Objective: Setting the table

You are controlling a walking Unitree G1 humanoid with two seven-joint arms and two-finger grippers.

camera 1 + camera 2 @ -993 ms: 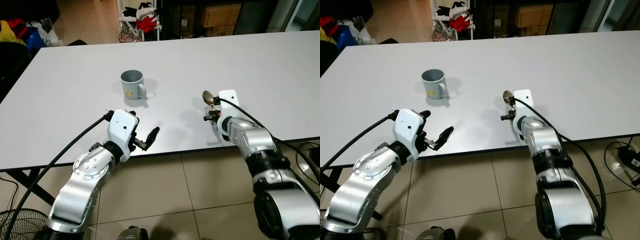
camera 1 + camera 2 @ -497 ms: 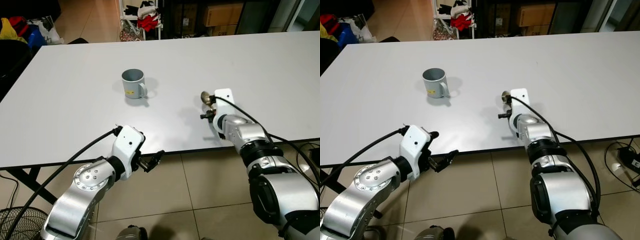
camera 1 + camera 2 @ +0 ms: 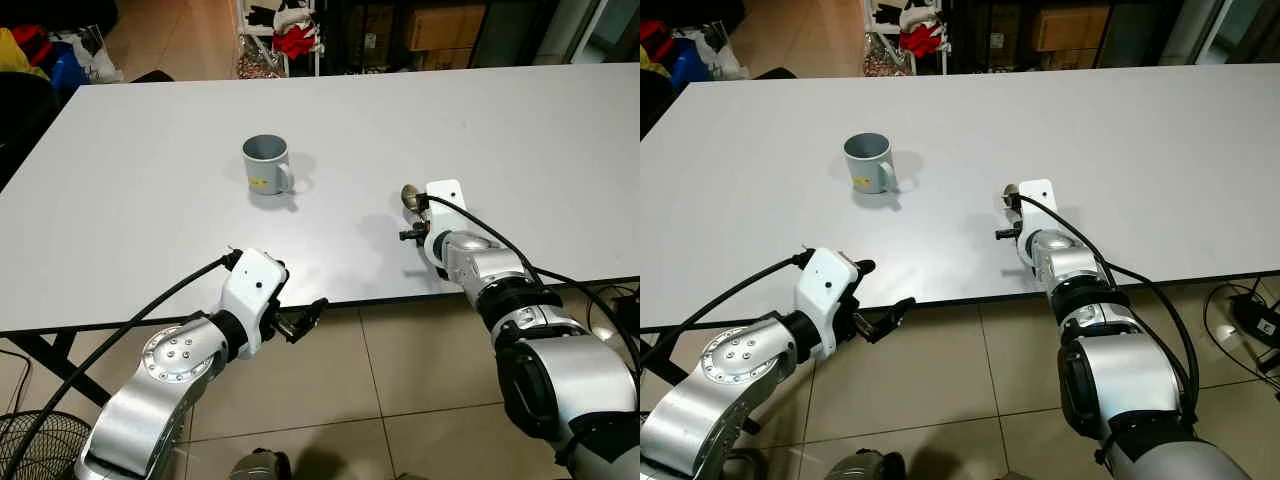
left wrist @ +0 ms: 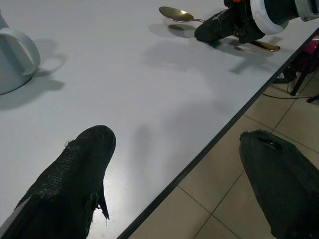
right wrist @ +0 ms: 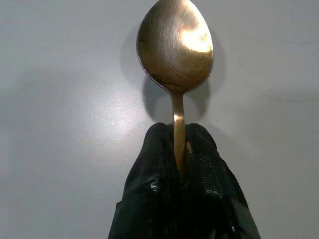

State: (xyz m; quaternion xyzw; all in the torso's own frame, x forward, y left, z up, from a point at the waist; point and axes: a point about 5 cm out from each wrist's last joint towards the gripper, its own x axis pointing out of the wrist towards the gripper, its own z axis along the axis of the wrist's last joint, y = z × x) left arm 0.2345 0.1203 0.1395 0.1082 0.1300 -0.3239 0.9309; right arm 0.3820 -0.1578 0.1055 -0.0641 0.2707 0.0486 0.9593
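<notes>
Right wrist view: spoon (image 5: pixel 175 47) handle hidden in right gripper (image 5: pixel 180 149), clamped.
Left gripper (image 4: pixel 174 164): fingers apart, near table (image 3: pixel 150 200) edge.
Mug (image 3: pixel 266 165): far left.

The left gripper (image 3: pixel 303 318) is no longer above the tabletop (image 3: pixel 150 200); it now sits lower at the near edge, half off it. The right gripper (image 3: pixel 414 213) and its spoon (image 3: pixel 410 197) are about as far from that edge as before.
</notes>
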